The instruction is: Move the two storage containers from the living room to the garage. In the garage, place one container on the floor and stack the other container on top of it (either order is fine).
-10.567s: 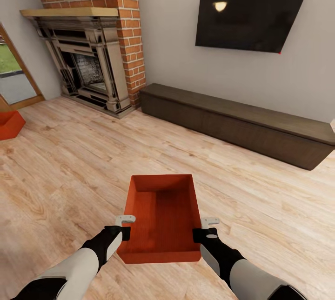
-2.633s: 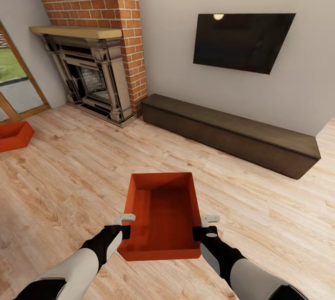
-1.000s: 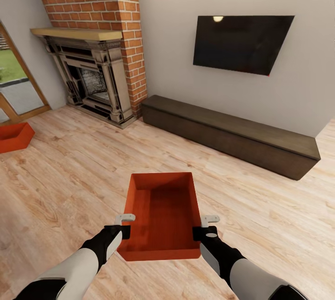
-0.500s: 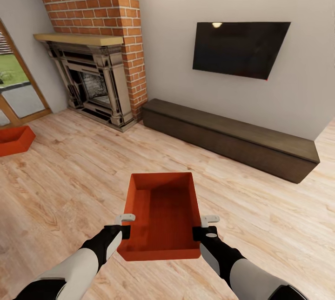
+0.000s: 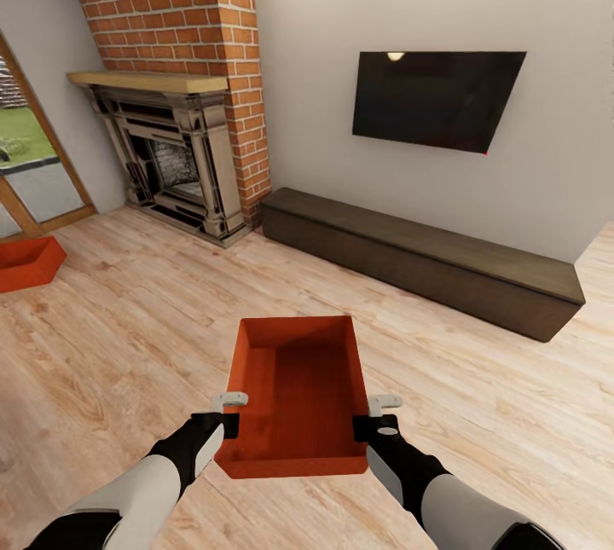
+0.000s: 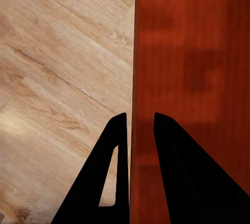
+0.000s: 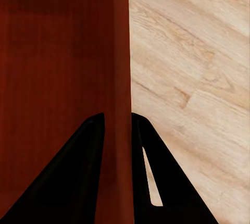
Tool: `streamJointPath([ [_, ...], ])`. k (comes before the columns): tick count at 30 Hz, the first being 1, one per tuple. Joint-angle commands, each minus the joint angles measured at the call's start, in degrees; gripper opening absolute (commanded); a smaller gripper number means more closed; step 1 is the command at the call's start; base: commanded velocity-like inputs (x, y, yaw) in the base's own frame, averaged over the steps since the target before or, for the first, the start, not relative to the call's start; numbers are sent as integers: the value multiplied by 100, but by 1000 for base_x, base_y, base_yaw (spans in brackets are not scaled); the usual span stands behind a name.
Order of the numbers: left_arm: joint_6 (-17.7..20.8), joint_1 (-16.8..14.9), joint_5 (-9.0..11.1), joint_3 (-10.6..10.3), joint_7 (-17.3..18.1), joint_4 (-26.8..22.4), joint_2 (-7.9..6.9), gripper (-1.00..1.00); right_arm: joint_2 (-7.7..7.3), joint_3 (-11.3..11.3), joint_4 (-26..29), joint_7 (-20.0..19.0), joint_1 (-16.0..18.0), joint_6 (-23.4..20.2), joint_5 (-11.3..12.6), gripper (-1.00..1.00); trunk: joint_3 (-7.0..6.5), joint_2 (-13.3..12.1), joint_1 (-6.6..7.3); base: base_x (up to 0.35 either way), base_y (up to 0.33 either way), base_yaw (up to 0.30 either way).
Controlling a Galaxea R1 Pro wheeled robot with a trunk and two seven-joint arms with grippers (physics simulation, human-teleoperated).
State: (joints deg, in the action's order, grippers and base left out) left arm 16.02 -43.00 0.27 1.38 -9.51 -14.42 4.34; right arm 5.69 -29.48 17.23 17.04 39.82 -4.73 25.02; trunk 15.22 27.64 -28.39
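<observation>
**Head view first: bin held between both hands, second bin off at 9 o'clock**

Head view: a bin [image 5: 294,396] hangs straight ahead at 12 o'clock, long axis pointing away from the robot, open side up. The left hand [image 5: 228,415] pinches its left wall near the near corner; the right hand [image 5: 375,418] pinches the right wall at the matching spot. It is held above the wood floor [image 5: 128,345], so both arms share the load equally. The second bin [image 5: 28,262] lies on the floor well apart, at about 9 to 10 o'clock, near the glass door [image 5: 34,166]. Fireplace [image 5: 175,153] at 11 o'clock, dark bench [image 5: 426,264] and TV [image 5: 435,98] from 12 to 2 o'clock. This is the living room, not the garage; I judge the carry has barely begun. Bench and fireplace block the way forward, so the base likely has to turn away.

Left wrist view: two dark fingers [image 6: 117,177] straddle the bin's thin wall [image 6: 134,78], one outside over the planks, one inside over the red bottom.

Right wrist view: the same, mirrored; fingers [image 7: 91,172] clamp the wall [image 7: 122,52] between them.
</observation>
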Motion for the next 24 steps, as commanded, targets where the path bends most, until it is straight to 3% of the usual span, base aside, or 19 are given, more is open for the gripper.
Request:
streamJointPath([
  [1, 42, 2, -36, 47, -34, 1, -74, -100, -2, 21, 202, -26, 8, 78, -11, -100, 0, 9, -3, 0, 0, 0],
  [24, 42, 2, -36, 47, -34, 1, -74, -100, 2, 21, 202, -20, 8, 78, -15, -100, -210, 9, -3, 0, 0, 0],
])
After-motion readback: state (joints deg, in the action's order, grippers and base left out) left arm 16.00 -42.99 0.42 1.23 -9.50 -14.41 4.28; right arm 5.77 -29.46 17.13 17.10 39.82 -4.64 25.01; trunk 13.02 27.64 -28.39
